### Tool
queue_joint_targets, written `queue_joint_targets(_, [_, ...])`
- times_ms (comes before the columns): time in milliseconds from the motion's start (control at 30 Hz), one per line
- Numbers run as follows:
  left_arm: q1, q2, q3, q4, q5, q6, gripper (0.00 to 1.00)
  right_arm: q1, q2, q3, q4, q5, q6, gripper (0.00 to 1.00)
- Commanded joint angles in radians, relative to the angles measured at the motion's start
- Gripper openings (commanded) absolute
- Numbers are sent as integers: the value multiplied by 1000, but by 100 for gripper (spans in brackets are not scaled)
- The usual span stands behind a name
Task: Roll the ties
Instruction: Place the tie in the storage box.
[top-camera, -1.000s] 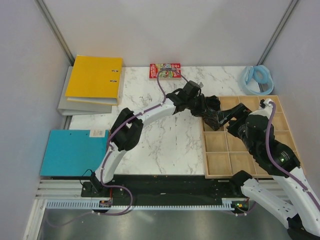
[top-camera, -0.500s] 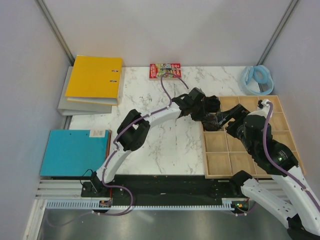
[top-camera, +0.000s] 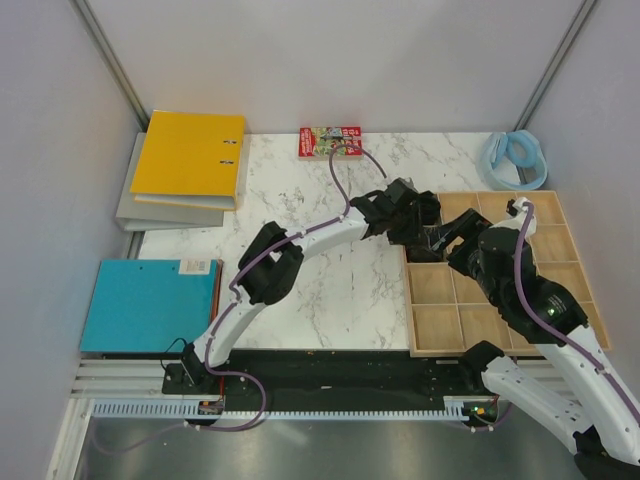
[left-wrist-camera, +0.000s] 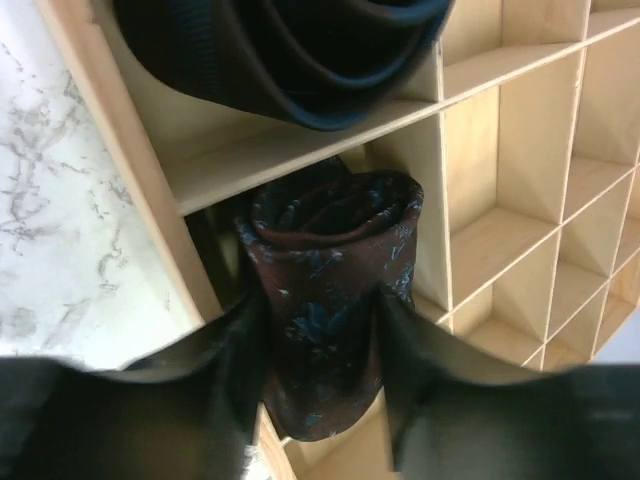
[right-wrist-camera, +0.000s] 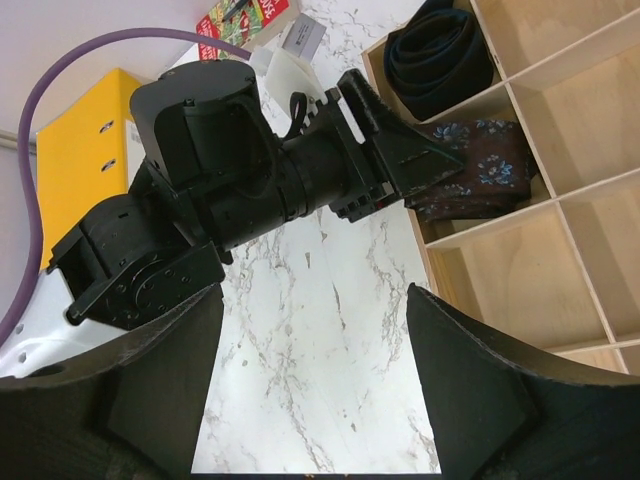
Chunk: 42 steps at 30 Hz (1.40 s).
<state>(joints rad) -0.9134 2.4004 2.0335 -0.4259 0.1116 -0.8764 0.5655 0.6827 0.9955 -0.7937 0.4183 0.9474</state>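
A rolled-up dark brown tie with small blue flowers (left-wrist-camera: 328, 240) lies on its side in the pale wooden tray of square boxes (top-camera: 435, 285). It is in the second box from the far end, in the row next to the white marble table top (top-camera: 300, 190). One box further back sits a dark blue rolled tie (left-wrist-camera: 290, 50).

The left gripper (left-wrist-camera: 320, 320) has a finger on each side of the brown roll. Whether it squeezes the roll or only rests against it cannot be told.

The roll's long way points the same way as those fingers, away from the wrist. So the left arm is the nearer one, and it would likely need to pull straight back so the roll does not come undone.

The right gripper (right-wrist-camera: 315, 300) hangs close by, fingers spread wide with nothing between.
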Motion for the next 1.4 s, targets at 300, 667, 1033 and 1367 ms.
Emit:
queue_joint_targets(300, [-33,-174,-99,-53,-38,111,86,-3,46,8,54,-39,7,83])
queue_joint_targets(667, [-10,-436,-294,-68,-139,180,100,-1,75,15,93,-101,-16,91])
queue_joint_targets(1033, [62,-759,-639,-43,-184,201,96,-1,121,-11,159,-174,-27,96])
queue_joint_targets(1367, [202,-1093,-971,-57,-151,240,93,4,268,-60,319,-349,-24,98])
